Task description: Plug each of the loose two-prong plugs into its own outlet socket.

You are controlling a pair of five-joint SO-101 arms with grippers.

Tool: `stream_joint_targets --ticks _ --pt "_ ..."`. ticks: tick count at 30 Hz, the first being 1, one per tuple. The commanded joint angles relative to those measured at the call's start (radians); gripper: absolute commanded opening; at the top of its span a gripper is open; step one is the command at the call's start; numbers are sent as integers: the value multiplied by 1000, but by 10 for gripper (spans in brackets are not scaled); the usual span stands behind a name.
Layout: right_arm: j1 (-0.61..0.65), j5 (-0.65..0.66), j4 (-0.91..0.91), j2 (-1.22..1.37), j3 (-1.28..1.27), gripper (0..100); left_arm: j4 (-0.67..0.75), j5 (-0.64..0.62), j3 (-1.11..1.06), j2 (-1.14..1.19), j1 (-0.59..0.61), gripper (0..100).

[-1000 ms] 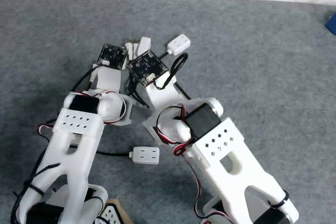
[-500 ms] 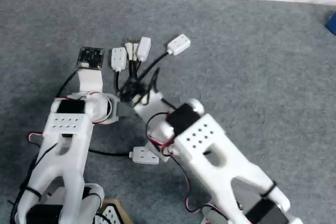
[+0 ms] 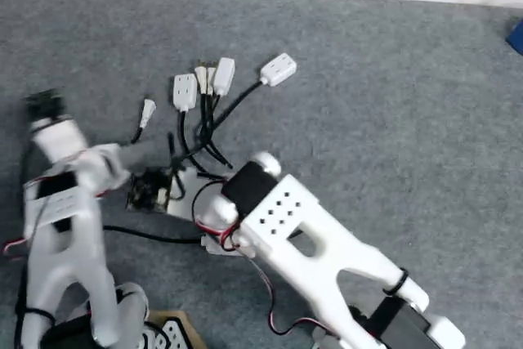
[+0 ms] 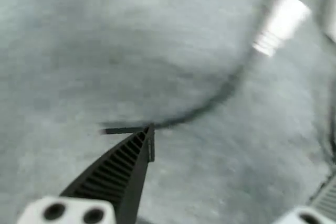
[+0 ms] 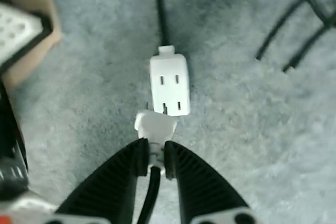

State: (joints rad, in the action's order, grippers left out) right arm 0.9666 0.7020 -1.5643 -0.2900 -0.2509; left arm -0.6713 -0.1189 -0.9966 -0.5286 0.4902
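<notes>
The right gripper (image 5: 153,156) clamps its black ribbed fingers (image 5: 123,174) on the neck of a white two-prong plug (image 5: 156,124). The plug's metal prongs are still above and a little left of the slots at the near end of a white rectangular outlet socket (image 5: 169,85), not yet in line with them. That socket lies on the grey, felt-like table (image 3: 392,87) near the front edge, trailing a black cord (image 5: 161,14). The left gripper (image 3: 149,151) stands open and empty near the left edge, over a small loose plug (image 4: 278,22) with a ribbed collar. Three more white blocks (image 3: 222,75) fan out toward the far edge on black cords
</notes>
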Motion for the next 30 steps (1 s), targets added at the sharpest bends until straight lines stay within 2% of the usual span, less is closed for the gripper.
stream_joint_targets --ticks 1,10,18,30 --pt "13 101 -2 18 51 7 58 -127 7 -13 159 492" --pt "4 176 25 114 53 7 64 -130 -15 -13 130 492" --pt "-68 259 31 162 61 7 61 -129 -16 -13 122 492" --pt "-81 273 124 173 39 7 60 -129 -18 -13 114 492"
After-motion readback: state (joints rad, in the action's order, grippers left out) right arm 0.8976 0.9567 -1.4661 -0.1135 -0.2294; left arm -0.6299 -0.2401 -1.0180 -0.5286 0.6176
